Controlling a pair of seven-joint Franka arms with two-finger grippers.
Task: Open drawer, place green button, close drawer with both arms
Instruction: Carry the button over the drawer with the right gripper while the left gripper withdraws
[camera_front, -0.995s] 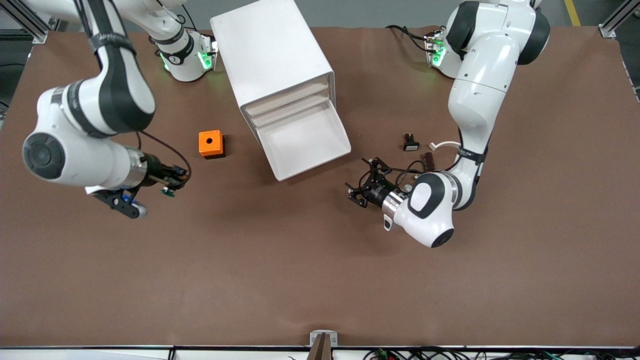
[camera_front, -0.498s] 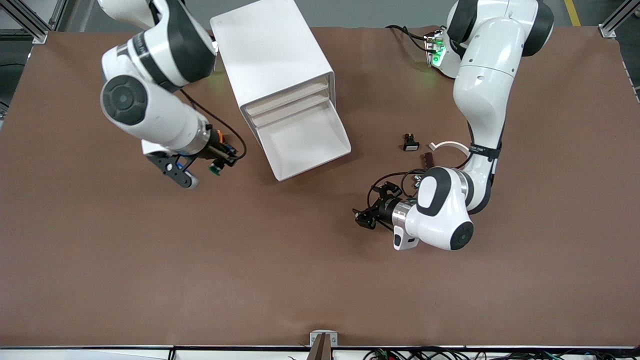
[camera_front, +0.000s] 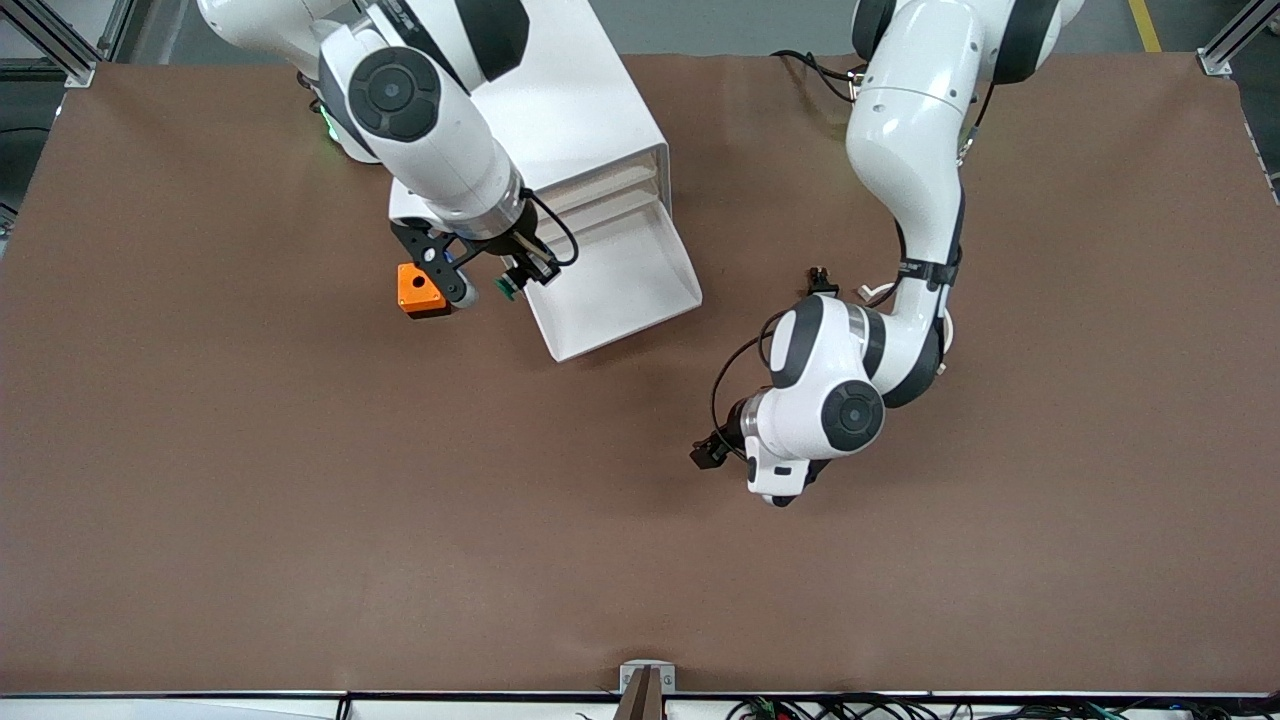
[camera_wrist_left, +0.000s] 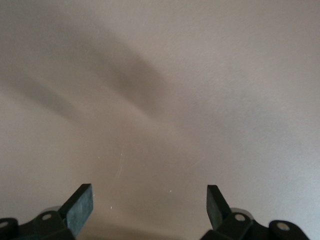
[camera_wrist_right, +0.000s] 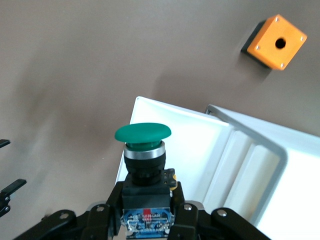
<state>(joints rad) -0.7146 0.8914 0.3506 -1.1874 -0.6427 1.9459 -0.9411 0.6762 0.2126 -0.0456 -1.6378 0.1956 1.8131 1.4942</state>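
Note:
The drawer (camera_front: 640, 290) stands pulled out of the white cabinet (camera_front: 560, 120), its tray bare inside. My right gripper (camera_front: 522, 272) is shut on the button (camera_front: 507, 289) and holds it over the drawer's side wall nearest the right arm's end. In the right wrist view the green cap (camera_wrist_right: 143, 132) tops the black-and-blue body, which my right gripper (camera_wrist_right: 149, 202) clamps, with the drawer (camera_wrist_right: 195, 150) just under it. My left gripper (camera_front: 708, 453) hangs open over bare table, nearer the front camera than the drawer. Its fingers (camera_wrist_left: 80, 206) stand wide apart with nothing between them.
An orange box with a hole (camera_front: 418, 291) (camera_wrist_right: 277, 42) sits on the table beside the cabinet, toward the right arm's end, close to my right wrist. A small black-and-white component (camera_front: 821, 277) lies toward the left arm's end, partly covered by the left arm.
My right arm has swung from the right arm's end of the table over to the drawer's edge, carrying the button. The left gripper has drawn away from the drawer toward the front camera.

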